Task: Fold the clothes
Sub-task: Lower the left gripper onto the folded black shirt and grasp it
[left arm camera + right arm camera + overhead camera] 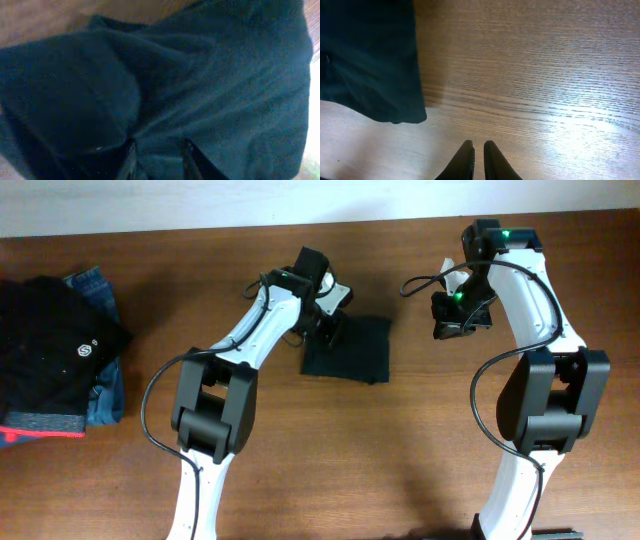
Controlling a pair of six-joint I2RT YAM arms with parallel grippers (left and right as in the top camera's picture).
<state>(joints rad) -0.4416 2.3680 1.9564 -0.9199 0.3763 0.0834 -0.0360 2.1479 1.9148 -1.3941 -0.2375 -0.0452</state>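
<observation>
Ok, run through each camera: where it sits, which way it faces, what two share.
Overhead: fixed above, looking down at the table; left arm, right arm and the folded black T-shirt show.
Left wrist: on the left arm, aimed close at the T-shirt; left tool at the bottom edge.
Right wrist: on the right arm, aimed down at bare wood; right tool at bottom.
Shared: both wrist views catch the T-shirt.

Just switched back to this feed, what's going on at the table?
The left gripper is at the far left corner of the folded black T-shirt, jaws apart over the cloth. The right gripper hangs shut above the bare table beside the shirt, holding nothing. A pile of other clothes sits off to the left.
</observation>
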